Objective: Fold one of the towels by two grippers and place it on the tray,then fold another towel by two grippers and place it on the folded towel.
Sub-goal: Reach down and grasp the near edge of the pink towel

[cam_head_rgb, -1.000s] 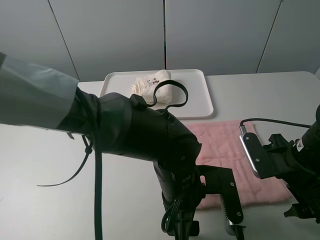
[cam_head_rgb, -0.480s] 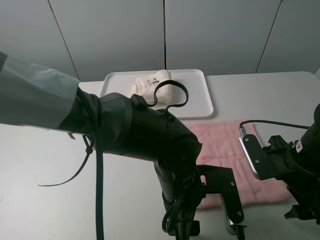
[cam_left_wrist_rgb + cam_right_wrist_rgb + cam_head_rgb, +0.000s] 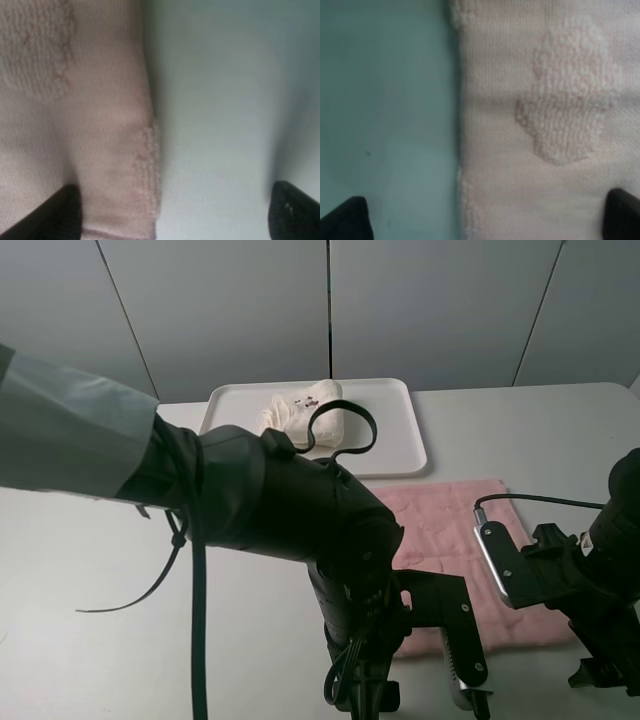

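Observation:
The cream towel (image 3: 300,406) lies folded on the white tray (image 3: 400,435) at the back of the table. The pink towel (image 3: 445,530) is spread flat in front of the tray. My left gripper (image 3: 175,220) hovers low and open over the pink towel's (image 3: 75,125) near left edge, one finger (image 3: 60,212) over cloth and the other over bare table. My right gripper (image 3: 485,225) is open too, straddling the pink towel's (image 3: 550,115) near right edge. Seen from above, the left finger (image 3: 458,660) and the right gripper (image 3: 598,672) sit at the towel's front corners.
The big black left arm (image 3: 280,510) with its cable loop hides the table's middle and part of the tray. Grey table (image 3: 90,570) extends to the left, and grey wall panels stand behind.
The right arm has come down slightly toward the pink towel's corner. The left arm and both towels have stayed put.

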Robot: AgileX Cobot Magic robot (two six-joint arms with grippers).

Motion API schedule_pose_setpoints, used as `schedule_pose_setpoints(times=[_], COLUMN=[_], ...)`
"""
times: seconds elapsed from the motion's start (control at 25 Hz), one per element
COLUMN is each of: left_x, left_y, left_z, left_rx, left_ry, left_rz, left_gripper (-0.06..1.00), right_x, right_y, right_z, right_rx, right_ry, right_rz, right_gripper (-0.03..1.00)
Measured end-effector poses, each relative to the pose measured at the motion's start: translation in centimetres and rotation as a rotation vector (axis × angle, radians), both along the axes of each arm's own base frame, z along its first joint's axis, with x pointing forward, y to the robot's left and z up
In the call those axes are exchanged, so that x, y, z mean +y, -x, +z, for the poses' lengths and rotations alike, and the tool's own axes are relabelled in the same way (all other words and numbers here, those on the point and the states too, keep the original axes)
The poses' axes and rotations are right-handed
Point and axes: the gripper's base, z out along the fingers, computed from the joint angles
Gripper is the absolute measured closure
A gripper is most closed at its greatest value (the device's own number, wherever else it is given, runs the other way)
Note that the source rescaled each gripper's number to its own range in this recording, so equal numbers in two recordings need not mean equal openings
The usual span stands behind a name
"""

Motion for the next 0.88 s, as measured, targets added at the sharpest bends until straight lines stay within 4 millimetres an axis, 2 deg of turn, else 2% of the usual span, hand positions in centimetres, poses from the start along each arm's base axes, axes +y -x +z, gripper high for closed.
schedule_pose_setpoints(times=[0.36,0.88], left_x=[0.0,0.0], left_y=[0.0,0.0], left_z=[0.0,0.0], left_rx=[0.001,0.005], left_ry=[0.0,-0.004], left_rz=[0.007,0.02], left_gripper=[-0.03,-0.03], right_x=[-0.9,-1.1], right_y=[-0.2,1.2], right_z=[0.0,-0.5], right_rx=[-0.024,0.008], right_ry=[0.104,0.08], right_rz=[-0.02,0.049], right_gripper=[-0.03,-0.03])
